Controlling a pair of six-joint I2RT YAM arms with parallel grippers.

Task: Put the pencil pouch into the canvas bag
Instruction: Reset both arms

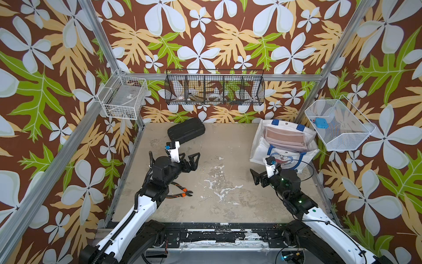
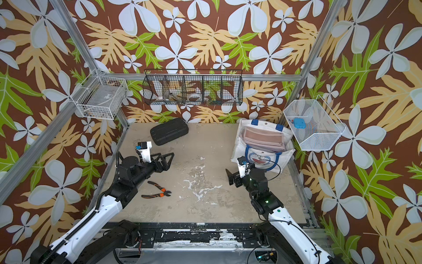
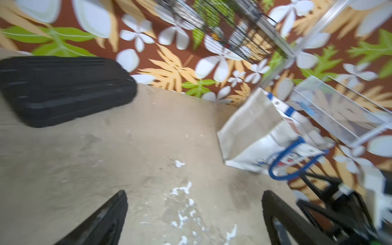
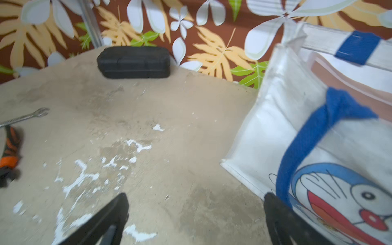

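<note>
The white canvas bag (image 1: 260,146) (image 2: 239,146) with blue handles and a cartoon cat face stands at the back right of the table. The pinkish mesh pencil pouch (image 1: 286,139) (image 2: 265,138) lies inside its open mouth, free of both grippers. My right gripper (image 1: 265,170) (image 4: 196,196) is open and empty, low in front of the bag (image 4: 275,137). One of its fingers is beside the hanging blue handle (image 4: 307,148). A strip of the pouch (image 4: 350,84) shows over the bag's rim. My left gripper (image 1: 190,157) (image 3: 195,195) is open and empty over the table's left middle.
A black hard case (image 1: 186,130) lies at the back left. Orange-handled pliers (image 1: 182,193) lie by my left arm, and a wrench (image 4: 25,116) lies near them. Wire baskets hang on the walls: white (image 1: 123,100), black (image 1: 214,88), and white (image 1: 338,128) close beside the bag.
</note>
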